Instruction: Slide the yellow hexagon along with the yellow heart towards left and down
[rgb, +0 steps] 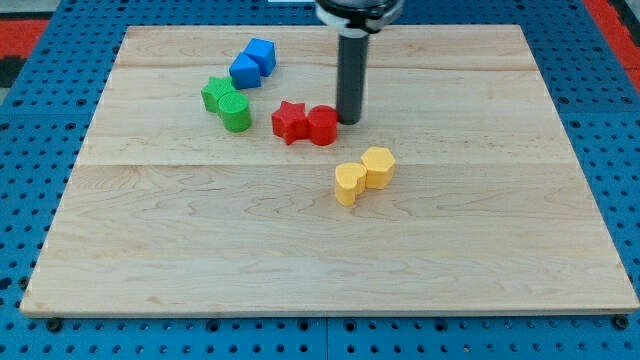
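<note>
A pale wooden board (330, 250) is lying on a blue pegboard (40, 150), and no writing is showing on anything. Near the middle, the yellow hexagon (379, 166) is touching the yellow heart (349, 183), which is sitting at its lower left; both are plain and glossy. My tip (350, 121) is holding nothing and is standing behind them, just beside the red cylinder (322, 126). The red star (290, 121) is touching that cylinder.

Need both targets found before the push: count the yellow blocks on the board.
2. The yellow hexagon lies right of the board's centre; the yellow heart touches it on its lower left. My tip is behind both, beside the red blocks. None seem hidden.
</note>
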